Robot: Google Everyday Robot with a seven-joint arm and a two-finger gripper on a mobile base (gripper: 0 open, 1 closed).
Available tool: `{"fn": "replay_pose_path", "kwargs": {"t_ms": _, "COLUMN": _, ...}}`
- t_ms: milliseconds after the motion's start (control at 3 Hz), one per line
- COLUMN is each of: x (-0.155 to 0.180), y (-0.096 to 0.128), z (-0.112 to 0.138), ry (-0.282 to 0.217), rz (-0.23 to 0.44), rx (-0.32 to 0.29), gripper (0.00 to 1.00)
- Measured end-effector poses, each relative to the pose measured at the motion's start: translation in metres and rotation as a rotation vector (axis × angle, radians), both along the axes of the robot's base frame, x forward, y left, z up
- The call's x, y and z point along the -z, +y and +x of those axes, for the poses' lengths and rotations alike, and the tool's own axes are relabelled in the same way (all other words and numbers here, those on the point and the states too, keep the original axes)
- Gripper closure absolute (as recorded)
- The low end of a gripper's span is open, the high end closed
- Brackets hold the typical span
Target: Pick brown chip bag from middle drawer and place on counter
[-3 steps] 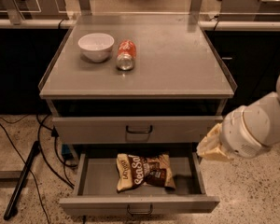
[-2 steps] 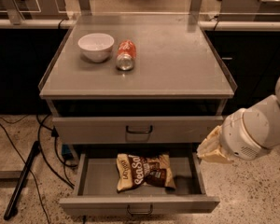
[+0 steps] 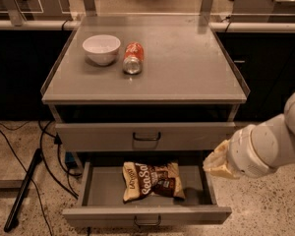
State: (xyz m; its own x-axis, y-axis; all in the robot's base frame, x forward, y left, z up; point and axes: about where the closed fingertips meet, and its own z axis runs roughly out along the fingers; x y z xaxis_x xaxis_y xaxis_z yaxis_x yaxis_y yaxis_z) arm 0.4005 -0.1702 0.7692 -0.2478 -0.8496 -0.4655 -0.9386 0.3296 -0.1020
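The brown chip bag [image 3: 152, 181] lies flat in the open middle drawer [image 3: 101, 193], a little left of its centre, with its white "Sea Salt" lettering facing up. The drawer is pulled out at the bottom of the cabinet, and its front panel with a small dark handle [image 3: 147, 222] faces me. The counter [image 3: 187, 63] is the grey cabinet top above. My gripper [image 3: 219, 163] hangs at the end of the white arm on the right, just outside and above the drawer's right edge, apart from the bag.
A white bowl [image 3: 102, 49] and an orange soda can [image 3: 133, 58] lying on its side sit on the counter's left half. A closed drawer with a handle [image 3: 146, 136] is above the open one. Cables and a dark pole [image 3: 22, 191] lie on the floor at left.
My gripper has dropped slightly lower and a touch to the left, beside the drawer's right edge. The bag and the drawer have not moved.
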Motion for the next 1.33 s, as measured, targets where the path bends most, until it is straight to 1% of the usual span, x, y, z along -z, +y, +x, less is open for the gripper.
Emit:
{"fn": "replay_pose_path", "kwargs": {"t_ms": 333, "x": 0.061, "y": 0.018, "z": -0.009, "ry": -0.034, "rz": 0.066, "rx": -0.018, "gripper": 1.0}}
{"fn": "replay_pose_path", "kwargs": {"t_ms": 667, "x": 0.114, "y": 0.035, "z": -0.009, "ry": -0.079, "rz": 0.097, "rx": -0.052, "gripper": 1.0}}
{"fn": "replay_pose_path", "kwargs": {"t_ms": 1000, "x": 0.119, "y": 0.035, "z": 0.009, "ry": -0.147, "rz": 0.093, "rx": -0.026, "gripper": 1.0}}
{"fn": "replay_pose_path", "kwargs": {"t_ms": 1333, "x": 0.12, "y": 0.035, "z": 0.009, "ry": -0.148, "rz": 0.091, "rx": -0.027, "gripper": 1.0}}
